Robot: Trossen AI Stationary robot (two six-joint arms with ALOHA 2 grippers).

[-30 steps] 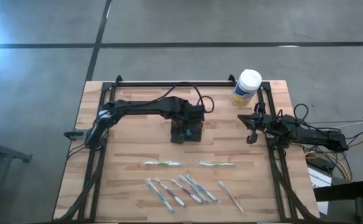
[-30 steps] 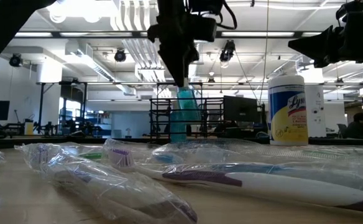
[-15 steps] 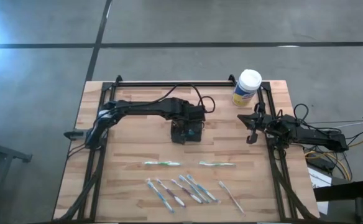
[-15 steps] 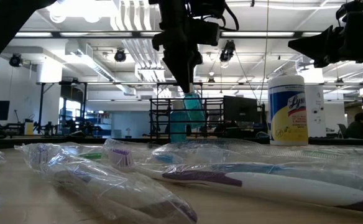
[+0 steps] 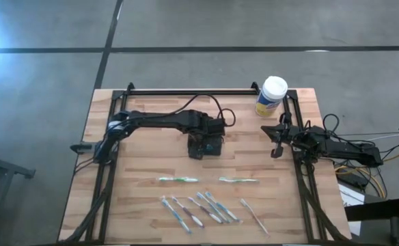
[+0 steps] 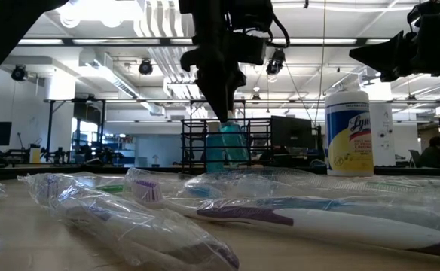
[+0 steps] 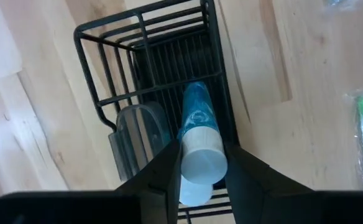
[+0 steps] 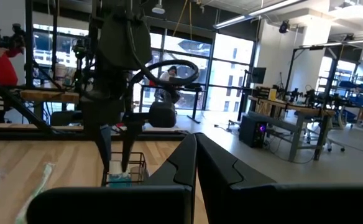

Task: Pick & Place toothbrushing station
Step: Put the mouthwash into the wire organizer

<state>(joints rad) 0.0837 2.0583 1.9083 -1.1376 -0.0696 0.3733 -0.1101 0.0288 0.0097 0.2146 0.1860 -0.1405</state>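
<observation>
The black wire basket (image 5: 205,145) stands at the table's middle. My left gripper (image 7: 203,155) hangs over it, pointing steeply down, shut on a blue tube with a white cap (image 7: 199,118). In the low view the tube (image 6: 235,141) stands inside the basket (image 6: 197,143). Two green-white toothbrushes (image 5: 179,180) (image 5: 239,180) lie flat on the table, nearer than the basket. Several wrapped toothbrushes (image 5: 199,208) lie by the near edge. My right gripper (image 5: 276,141) is shut and waits at the table's right edge. My left gripper pinches the blue tube's white cap end (image 7: 191,155) between its two fingers, one on each side. The fingers come from above, pointing steeply down along the tube. The tube hangs slightly tilted, its blue lower end (image 7: 197,102) inside the basket; whether it touches the bottom cannot be told.
A white-lidded canister with a yellow label (image 5: 272,96) stands at the far right of the table. Inside the basket sit another teal piece (image 6: 215,150) and a clear grey piece (image 7: 141,134). Bare wood lies left of the basket.
My left gripper has sunk a little toward the basket, still shut on the blue tube. The tube has tipped slightly from upright and its lower end reaches deeper into the basket.
</observation>
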